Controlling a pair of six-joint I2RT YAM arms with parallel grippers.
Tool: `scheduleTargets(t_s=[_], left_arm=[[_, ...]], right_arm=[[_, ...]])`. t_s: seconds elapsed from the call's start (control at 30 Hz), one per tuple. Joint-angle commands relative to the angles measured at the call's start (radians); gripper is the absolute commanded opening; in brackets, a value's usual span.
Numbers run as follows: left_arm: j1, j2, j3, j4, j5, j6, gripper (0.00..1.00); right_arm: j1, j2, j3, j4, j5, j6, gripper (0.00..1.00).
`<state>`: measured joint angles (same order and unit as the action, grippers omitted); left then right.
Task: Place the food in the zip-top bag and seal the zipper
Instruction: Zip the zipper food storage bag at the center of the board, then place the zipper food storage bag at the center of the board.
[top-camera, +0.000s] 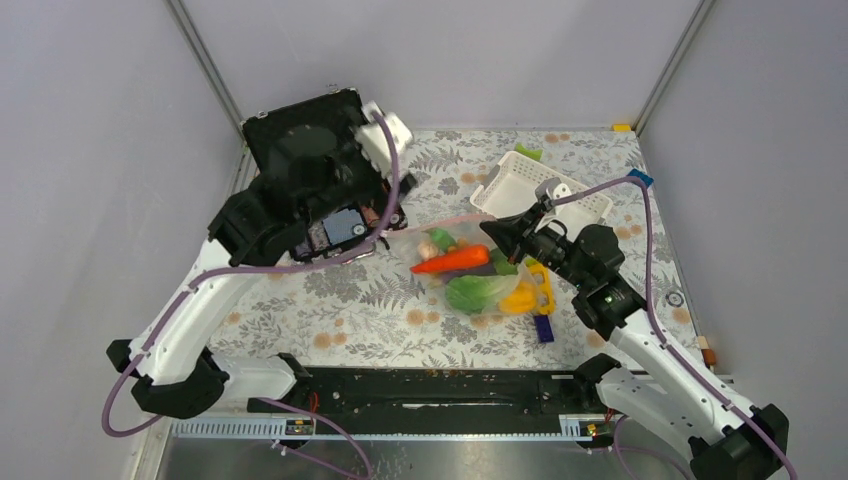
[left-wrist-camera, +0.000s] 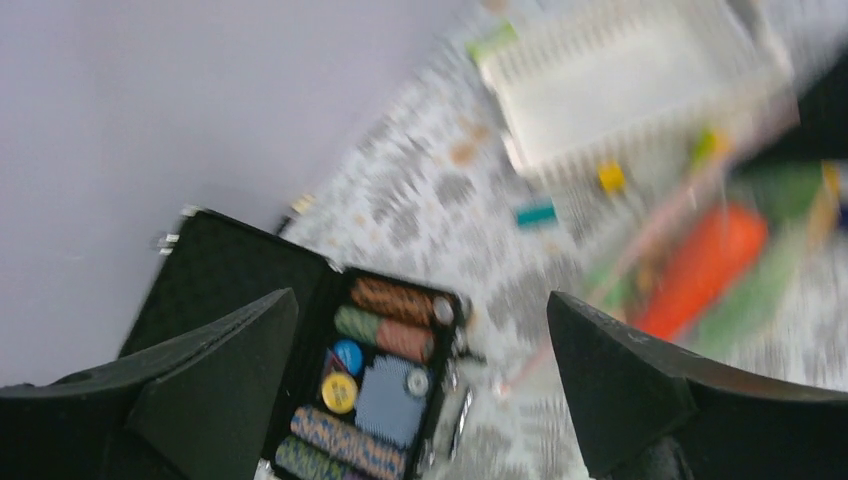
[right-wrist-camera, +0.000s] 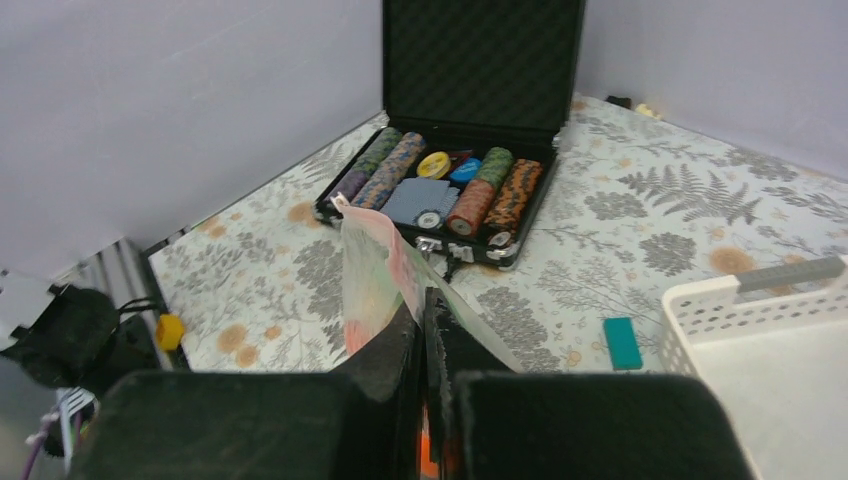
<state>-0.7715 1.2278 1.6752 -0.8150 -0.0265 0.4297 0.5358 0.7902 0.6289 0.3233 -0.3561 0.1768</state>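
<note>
The zip-top bag (top-camera: 470, 275), a clear floppy plastic pouch, lies near the middle of the fern-patterned table cloth (top-camera: 330, 300), between the two arms. Small plastic toy foods show through it: a long orange-red carrot (top-camera: 450, 261), a green lettuce leaf (top-camera: 478, 293) and a yellow bell pepper (top-camera: 518, 298) at its right end. Its zipper (top-camera: 430, 222), the thin pink strip along the mouth, runs along the far edge. The right arm (top-camera: 660, 360) reaches up and leftward from its base, and the right gripper (right-wrist-camera: 425, 320) is raised at the bag's far right corner, its fingers pressed together on the mouth edge. In the right wrist view the film (right-wrist-camera: 368, 275) stands up out of the jaws. The left arm (top-camera: 200, 300) is bent at the elbow, its wrist raised over an open black foam-lined poker-chip case (right-wrist-camera: 450, 190) at the far left. The left gripper (left-wrist-camera: 422, 297) has its fingers spread wide with nothing between them, and its own view is blurred. A white lattice plastic basket (top-camera: 540, 190) stands just behind the right gripper, a small teal block (right-wrist-camera: 622, 342) lies on the cloth between case and basket, and a dark blue block (top-camera: 543, 328) lies just in front of the bag
</note>
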Motion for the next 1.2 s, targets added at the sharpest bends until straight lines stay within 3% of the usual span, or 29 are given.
scheduleTargets(t_s=[0.0,0.07,0.17,0.37,0.47,0.63,0.83,1.0,1.17], left_arm=[[0.016,0.069,0.235,0.246,-0.347,-0.323,0.99],[0.042,0.129,0.34,0.22,-0.423,-0.44,0.99],[0.116,0.173,0.386,0.158,-0.374,-0.658,0.99],[0.349,0.122,0.116,0.118,-0.243,-1.007,0.99],[0.46,0.081,-0.03,0.09,-0.133,-1.081,0.99],[0.473,-0.045,-0.222,0.102,-0.291,-1.155,0.99],[0.479,-0.179,-0.338,0.099,-0.408,-1.19,0.99],[0.479,-0.224,-0.374,0.078,-0.428,-1.181,0.99],[0.479,-0.261,-0.443,0.072,-0.438,-1.189,0.99]], right_arm=[[-0.003,0.029,0.105,0.05,0.115,0.001,0.0],[-0.004,0.039,0.129,0.016,0.172,-0.026,0.0],[-0.004,0.044,0.154,-0.001,0.173,-0.063,0.0],[0.01,0.071,0.223,-0.088,0.048,-0.142,0.0],[0.046,0.102,0.225,-0.102,-0.023,-0.171,0.0],[0.195,0.197,0.205,-0.063,-0.057,-0.185,0.0],[0.343,0.397,0.134,0.239,-0.213,0.098,0.0],[0.455,0.574,0.172,0.295,-0.202,0.157,0.19],[0.47,0.616,0.18,0.355,-0.246,0.224,0.58]])
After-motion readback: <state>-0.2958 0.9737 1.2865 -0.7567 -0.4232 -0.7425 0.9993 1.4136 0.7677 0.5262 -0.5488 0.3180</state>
